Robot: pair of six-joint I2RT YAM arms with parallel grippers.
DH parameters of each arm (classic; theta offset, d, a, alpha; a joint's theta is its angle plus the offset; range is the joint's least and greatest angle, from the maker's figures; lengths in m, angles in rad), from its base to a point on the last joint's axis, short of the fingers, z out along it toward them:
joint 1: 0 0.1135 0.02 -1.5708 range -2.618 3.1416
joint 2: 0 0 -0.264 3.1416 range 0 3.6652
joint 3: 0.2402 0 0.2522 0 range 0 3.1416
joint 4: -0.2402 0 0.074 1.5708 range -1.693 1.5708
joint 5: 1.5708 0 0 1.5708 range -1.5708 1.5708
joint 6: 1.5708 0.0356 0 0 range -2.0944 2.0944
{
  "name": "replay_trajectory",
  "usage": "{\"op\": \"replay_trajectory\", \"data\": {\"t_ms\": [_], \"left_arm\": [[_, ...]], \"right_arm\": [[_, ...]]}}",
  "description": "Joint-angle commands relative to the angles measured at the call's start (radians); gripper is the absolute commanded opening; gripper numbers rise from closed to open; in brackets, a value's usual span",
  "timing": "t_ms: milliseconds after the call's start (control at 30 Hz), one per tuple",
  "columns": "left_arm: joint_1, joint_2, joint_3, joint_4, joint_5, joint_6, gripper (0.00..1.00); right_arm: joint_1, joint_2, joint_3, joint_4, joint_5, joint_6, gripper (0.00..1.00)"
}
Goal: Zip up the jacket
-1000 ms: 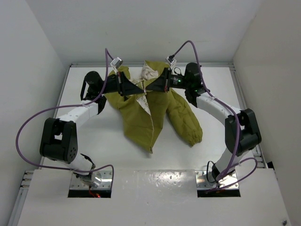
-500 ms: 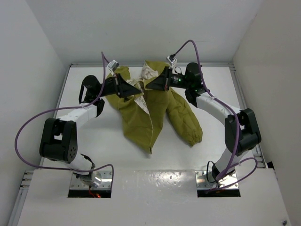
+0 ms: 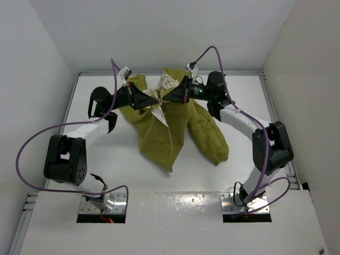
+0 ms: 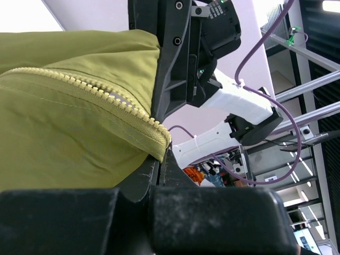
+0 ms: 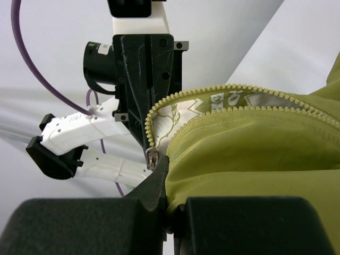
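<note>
The olive-yellow jacket [image 3: 178, 130] lies unzipped on the white table, its upper front lifted between the two arms and some cream lining showing. My left gripper [image 3: 156, 99] is shut on the end of one toothed zipper edge [image 4: 127, 109]; in the left wrist view the gripper [image 4: 162, 154] pinches the folded fabric tip. My right gripper [image 3: 167, 98] is shut on the other front edge, and in the right wrist view the gripper [image 5: 168, 164] sits right beside the metal zipper slider [image 5: 152, 158]. The two grippers face each other, nearly touching.
White walls enclose the table [image 3: 106, 154] on the left, right and far sides. One sleeve [image 3: 210, 135] stretches toward the near right. Purple cables [image 3: 32, 143] loop off both arms. The arm bases stand at the near edge.
The left arm has pulled back a little to the left with its zipper edge. The right gripper has followed slightly left. Both grips are unchanged.
</note>
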Motion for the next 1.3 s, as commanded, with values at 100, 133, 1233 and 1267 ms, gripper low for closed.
{"op": "replay_trajectory", "data": {"t_ms": [100, 133, 1233, 1267], "left_arm": [[0.009, -0.046, -0.015, 0.059, -0.012, -0.013, 0.00], [0.009, -0.046, -0.015, 0.059, -0.012, -0.013, 0.00], [0.000, -0.046, -0.005, 0.020, -0.012, 0.026, 0.00], [0.000, -0.046, -0.005, 0.020, -0.012, 0.026, 0.00]], "right_arm": [[0.010, 0.008, 0.061, 0.055, 0.012, 0.007, 0.00], [0.010, 0.008, 0.063, 0.056, 0.012, 0.005, 0.00], [0.024, 0.016, 0.075, 0.081, 0.008, 0.028, 0.00], [0.022, 0.014, 0.072, 0.081, 0.008, 0.031, 0.00]]}}
